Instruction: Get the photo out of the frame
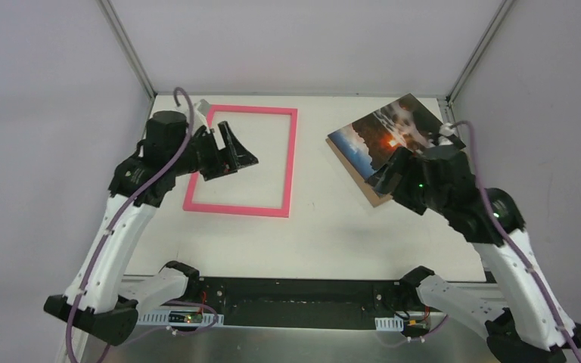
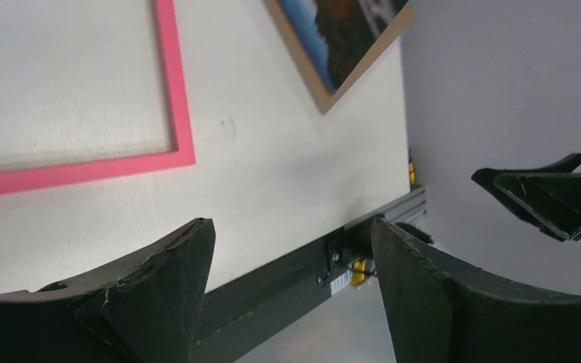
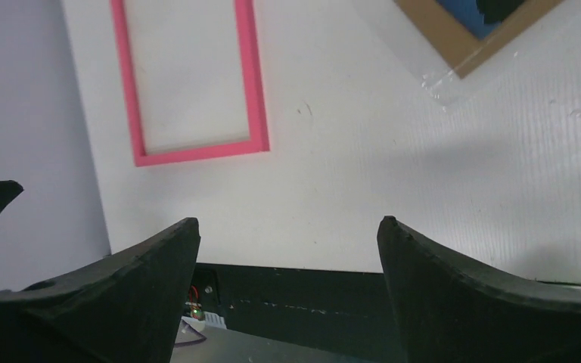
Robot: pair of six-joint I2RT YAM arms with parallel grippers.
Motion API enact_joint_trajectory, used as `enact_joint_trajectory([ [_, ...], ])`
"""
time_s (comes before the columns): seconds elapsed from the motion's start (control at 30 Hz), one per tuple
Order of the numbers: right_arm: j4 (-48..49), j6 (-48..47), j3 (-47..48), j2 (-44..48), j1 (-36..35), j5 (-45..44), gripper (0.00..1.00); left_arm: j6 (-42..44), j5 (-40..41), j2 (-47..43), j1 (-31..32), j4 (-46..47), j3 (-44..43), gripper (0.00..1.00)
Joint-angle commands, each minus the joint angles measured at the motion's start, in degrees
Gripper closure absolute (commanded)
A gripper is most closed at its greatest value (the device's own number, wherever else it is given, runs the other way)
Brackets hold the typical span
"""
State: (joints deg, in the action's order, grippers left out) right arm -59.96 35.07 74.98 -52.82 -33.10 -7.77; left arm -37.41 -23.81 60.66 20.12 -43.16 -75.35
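Photo (image 1: pixel 382 140) lies free, right of the empty frame (image 1: pixel 290 162). Likely light, stiff, glossy; best pinched at an edge. Left tool (image 1: pixel 231 153) and right tool (image 1: pixel 384 178) both wide, holding nothing.

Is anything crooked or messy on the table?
The photo lies crooked at the far right, turned at an angle, its brown backing sticking out along one edge. The pink frame lies fairly straight. Nothing looks spilled or broken.
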Motion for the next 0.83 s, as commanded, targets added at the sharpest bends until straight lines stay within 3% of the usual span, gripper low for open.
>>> enact_joint_trajectory([
  [0.0,-10.6,-4.2,10.0,5.2,-0.1,-7.1,0.08,-2.4,8.2,-5.3,-0.8,-0.7,-9.2,0.21],
  [0.13,-15.1,-5.6,18.8,6.8,-0.1,-12.3,0.04,3.9,11.3,-7.8,-0.8,-2.8,-18.2,0.13],
  [0.27,-18.8,-3.6,24.4,8.5,-0.1,-20.1,0.01,7.3,18.4,-12.6,-0.8,-3.7,-21.1,0.01],
  [0.5,-21.1,-5.3,28.2,10.5,-0.1,-27.0,0.01,10.6,27.3,-21.1,-0.8,-3.8,-21.6,0.01],
  [0.67,-20.6,-7.7,31.5,11.1,-0.1,-26.0,0.01,11.7,29.5,-22.9,-0.8,-5.2,-22.8,0.01],
  [0.8,-29.6,-3.2,38.0,5.1,-0.1,-28.1,0.01,10.4,29.0,-21.9,-0.8,-5.4,-24.0,0.01],
])
